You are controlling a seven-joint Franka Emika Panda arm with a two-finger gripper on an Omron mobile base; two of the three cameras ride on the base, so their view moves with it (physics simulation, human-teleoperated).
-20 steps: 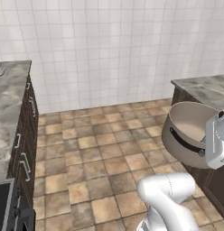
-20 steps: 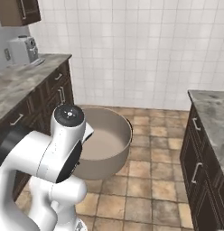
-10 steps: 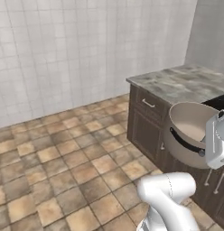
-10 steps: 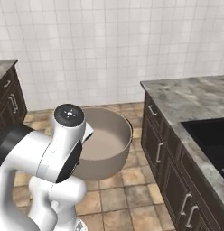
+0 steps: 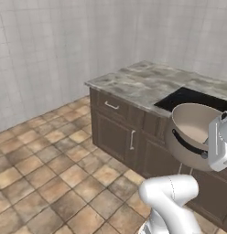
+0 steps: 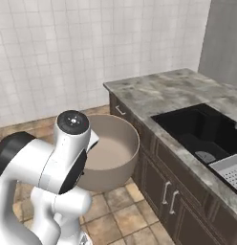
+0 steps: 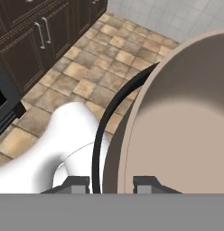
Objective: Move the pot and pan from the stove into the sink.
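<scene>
Beige pot [image 6: 108, 153], large and deep, hangs in the air beside dark lower cabinets [image 6: 173, 196], held by its rim and dark band handle [image 7: 111, 117]. Gripper [image 7: 111, 182] pinches the pot wall, one fingertip inside, one outside. Black sink [image 6: 201, 131] sits recessed in the grey marbled counter [image 6: 163, 93], just beyond the pot

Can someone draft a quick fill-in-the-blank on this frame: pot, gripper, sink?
1. The gripper is shut on the rim of the ____, one finger on each side of its wall.
2. The pot hangs in the air above the tiled ____.
3. The sink is a black basin set into a ____ counter top.
4. Inside, the pot is ____.

Missing words: pot; floor; grey marble; empty
</scene>
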